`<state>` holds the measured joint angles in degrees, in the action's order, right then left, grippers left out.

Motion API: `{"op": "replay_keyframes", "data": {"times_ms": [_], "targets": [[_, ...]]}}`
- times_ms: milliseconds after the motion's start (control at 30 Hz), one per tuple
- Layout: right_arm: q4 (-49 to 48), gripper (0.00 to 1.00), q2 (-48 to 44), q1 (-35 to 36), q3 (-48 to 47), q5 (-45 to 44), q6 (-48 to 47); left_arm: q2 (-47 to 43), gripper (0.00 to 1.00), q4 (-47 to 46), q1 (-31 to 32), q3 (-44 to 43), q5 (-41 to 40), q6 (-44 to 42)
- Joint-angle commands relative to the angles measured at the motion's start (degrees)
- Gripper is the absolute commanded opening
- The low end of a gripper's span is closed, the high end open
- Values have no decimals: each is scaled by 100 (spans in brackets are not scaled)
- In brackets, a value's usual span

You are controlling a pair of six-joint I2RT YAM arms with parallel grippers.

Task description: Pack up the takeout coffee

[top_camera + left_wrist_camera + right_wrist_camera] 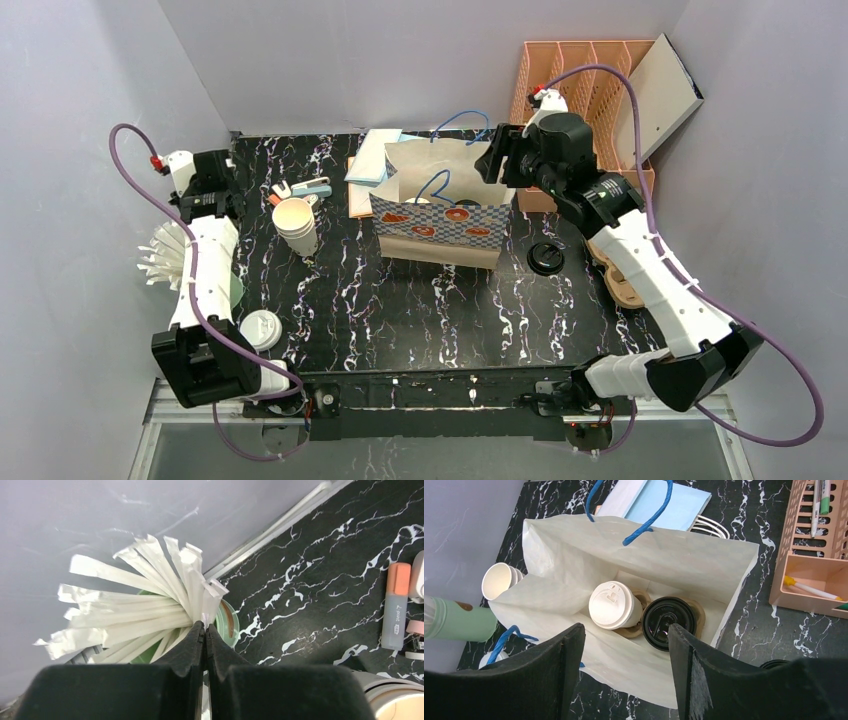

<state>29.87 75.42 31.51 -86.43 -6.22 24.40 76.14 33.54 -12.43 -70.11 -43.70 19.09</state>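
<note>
R gripper [624,680]: jaws spread wide, nothing btwn them, hanging over the open paper bag [574,555]. Straight below, inside the bag, sits the takeout coffee [669,622]. It's upright w/ a black lid on, in a brown carrier [698,611], touching a white-lidded cup [611,605] on its left. Cup sides are hidden, so colour can't be told. Bag stands mid-table [400,310], toward far side.

L gripper [205,645]: jaws closed on a white paper-wrapped straw, over the straw holder [233,630] at table's left edge, well apart from bag. Stacked cream cups [295,225] sit left of bag. Loose black lid [545,257] lies near bag's right.
</note>
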Motion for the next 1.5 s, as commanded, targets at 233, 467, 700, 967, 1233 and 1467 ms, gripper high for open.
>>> {"op": "replay_keyframes", "data": {"times_ms": [233,467,700,967,1233,1467], "targets": [[-279,70,-322,-13,34,-201,-158,-554,0,721,-21,-1600,-64,-131],[-451,70,-506,-14,124,-340,-270,-934,0,753,-22,-2734,1300,199],[-544,70,-580,-15,219,-421,-299,-844,0,683,-28,-4080,2081,459],[-630,70,-691,-13,244,-560,-378,-754,0,-171,-24,-4226,4253,1227],[-804,70,-829,-13,376,-582,-386,-452,0,-2531,-14,-3411,7415,3105],[-888,70,-962,-13,460,-619,-415,-188,0,-2983,34,-3383,8272,3638]]}}
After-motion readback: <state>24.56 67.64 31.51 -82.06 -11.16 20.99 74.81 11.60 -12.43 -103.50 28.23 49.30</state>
